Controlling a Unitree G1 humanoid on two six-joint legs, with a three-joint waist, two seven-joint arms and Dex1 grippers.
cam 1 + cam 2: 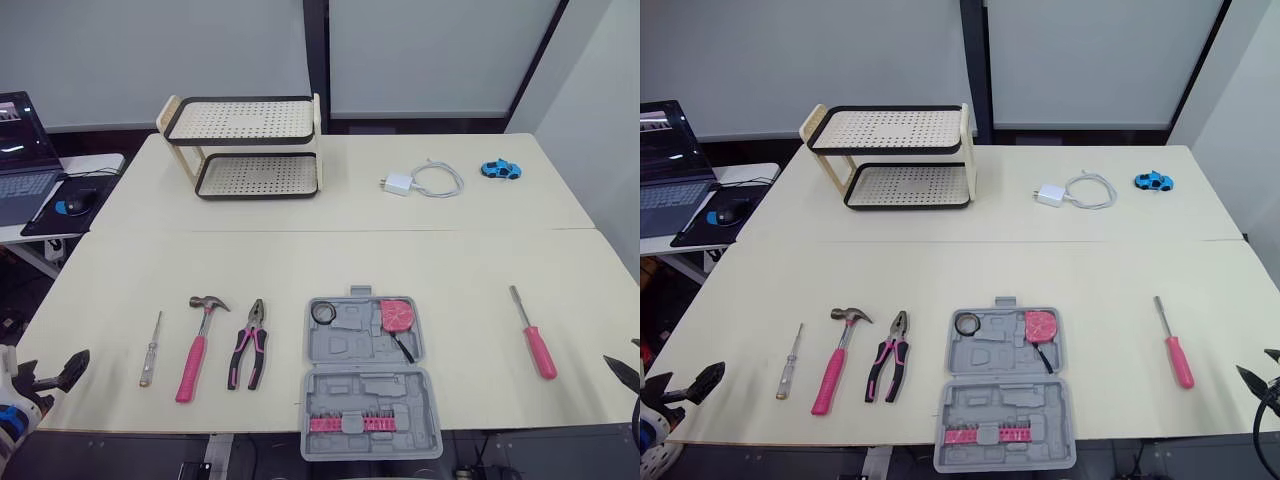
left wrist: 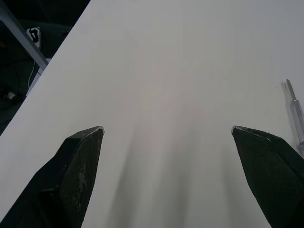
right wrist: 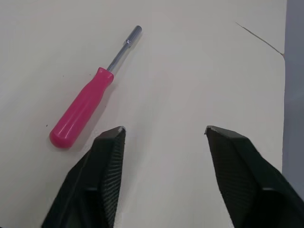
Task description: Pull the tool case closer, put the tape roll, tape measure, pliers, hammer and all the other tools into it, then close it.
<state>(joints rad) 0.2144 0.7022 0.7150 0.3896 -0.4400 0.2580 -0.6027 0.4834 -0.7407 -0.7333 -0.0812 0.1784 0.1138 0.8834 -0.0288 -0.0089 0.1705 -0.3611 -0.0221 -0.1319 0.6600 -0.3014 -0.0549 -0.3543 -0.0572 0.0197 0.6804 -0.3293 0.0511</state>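
The grey tool case (image 1: 365, 375) lies open at the table's front edge, with a black tape roll (image 1: 322, 313), a pink tape measure (image 1: 398, 315) and a pink bit strip (image 1: 350, 424) in it. Left of it lie the pink-handled pliers (image 1: 248, 345), the hammer (image 1: 197, 345) and a thin tester screwdriver (image 1: 150, 350). A pink screwdriver (image 1: 535, 335) lies to the case's right. My left gripper (image 1: 50, 375) hovers open at the front left corner, empty (image 2: 167, 130). My right gripper (image 1: 630, 358) is open and empty near the front right edge, just short of the pink screwdriver (image 3: 88, 109).
A two-tier perforated rack (image 1: 245, 145) stands at the back left. A white charger with cable (image 1: 415, 182) and a blue toy car (image 1: 500, 170) lie at the back right. A laptop (image 1: 20, 160) and mouse (image 1: 75, 200) sit on a side desk to the left.
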